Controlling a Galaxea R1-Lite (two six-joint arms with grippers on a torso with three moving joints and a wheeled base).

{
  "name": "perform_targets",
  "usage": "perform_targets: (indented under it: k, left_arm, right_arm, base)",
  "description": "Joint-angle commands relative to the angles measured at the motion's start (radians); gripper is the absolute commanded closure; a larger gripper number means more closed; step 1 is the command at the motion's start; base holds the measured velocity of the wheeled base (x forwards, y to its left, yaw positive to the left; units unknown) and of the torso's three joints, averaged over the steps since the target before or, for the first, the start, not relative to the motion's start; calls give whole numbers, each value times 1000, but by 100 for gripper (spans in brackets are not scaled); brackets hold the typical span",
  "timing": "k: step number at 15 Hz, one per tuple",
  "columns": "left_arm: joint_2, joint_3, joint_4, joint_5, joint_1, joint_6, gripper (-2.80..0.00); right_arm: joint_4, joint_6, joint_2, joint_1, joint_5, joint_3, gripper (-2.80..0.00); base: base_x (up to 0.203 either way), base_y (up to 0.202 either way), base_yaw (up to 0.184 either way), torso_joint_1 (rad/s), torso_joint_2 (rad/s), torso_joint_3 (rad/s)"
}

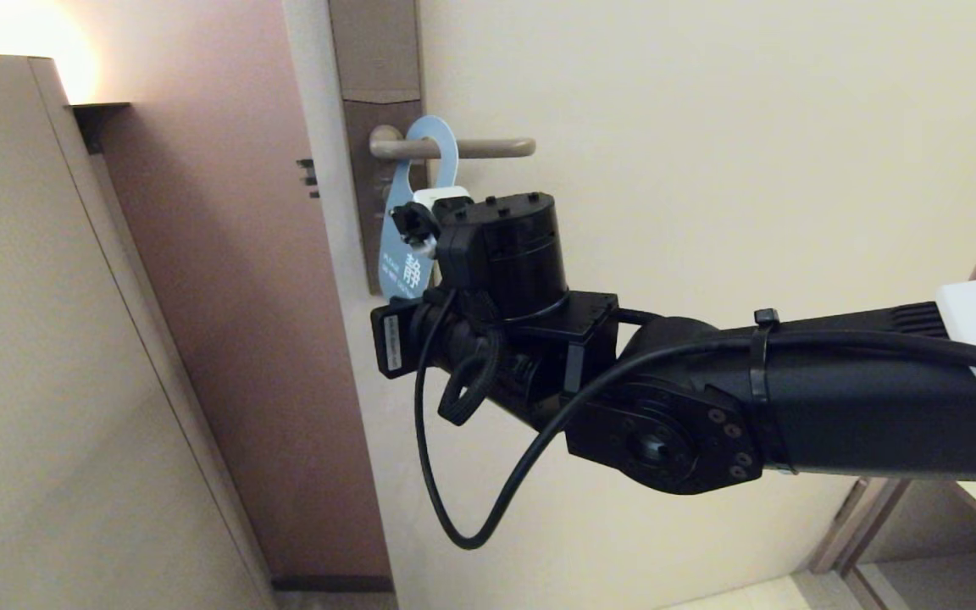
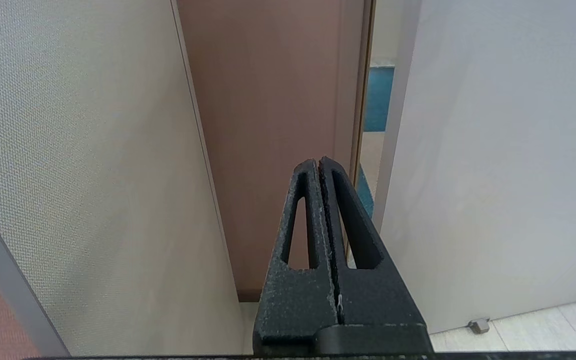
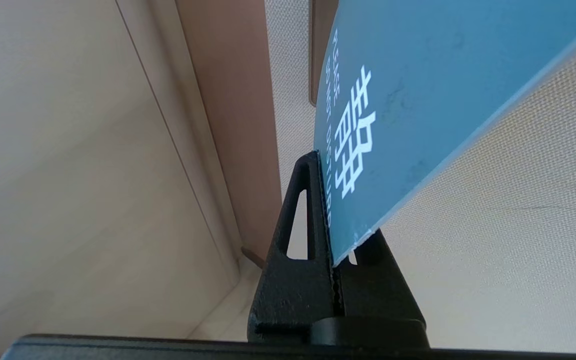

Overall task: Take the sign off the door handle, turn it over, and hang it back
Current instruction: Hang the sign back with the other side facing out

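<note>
The sign (image 1: 410, 220) hangs by its oval hole on the door handle (image 1: 488, 148), blue side with white text facing me, tilted. The handle is a beige lever on a tall brown backplate (image 1: 374, 195). My right gripper (image 1: 416, 233) is at the sign's lower end, its wrist block hiding the card's right edge. In the right wrist view the gripper (image 3: 325, 165) is shut on the sign (image 3: 418, 95), pinching the card's edge between its fingers. My left gripper (image 2: 318, 165) is shut and empty, well above the floor, out of the head view.
The cream door (image 1: 708, 169) fills the middle and right. A brown door frame (image 1: 234, 296) and a beige wall panel (image 1: 39, 339) stand to the left. A black cable (image 1: 437, 474) loops below the right wrist. A door stop (image 2: 479, 326) sits on the floor.
</note>
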State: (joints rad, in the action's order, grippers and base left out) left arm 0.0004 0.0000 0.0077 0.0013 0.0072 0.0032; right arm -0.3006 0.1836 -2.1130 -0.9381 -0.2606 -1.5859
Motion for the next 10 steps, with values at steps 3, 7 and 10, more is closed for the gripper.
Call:
perform_targets:
  k: [3,7,10]
  left_arm:
    - [0,0,0,0,0,0,0]
    - [0,0,0,0,0,0,0]
    - [0,0,0,0,0,0,0]
  right_arm:
    - [0,-5,0,-1,-2,17,0]
    - [0,-12,2,-1,-6,28,-280]
    - [0,-12,7,-1,-8,29,-280]
  base:
    - [0,0,0,0,0,0]
    - [0,0,0,0,0,0]
    - [0,0,0,0,0,0]
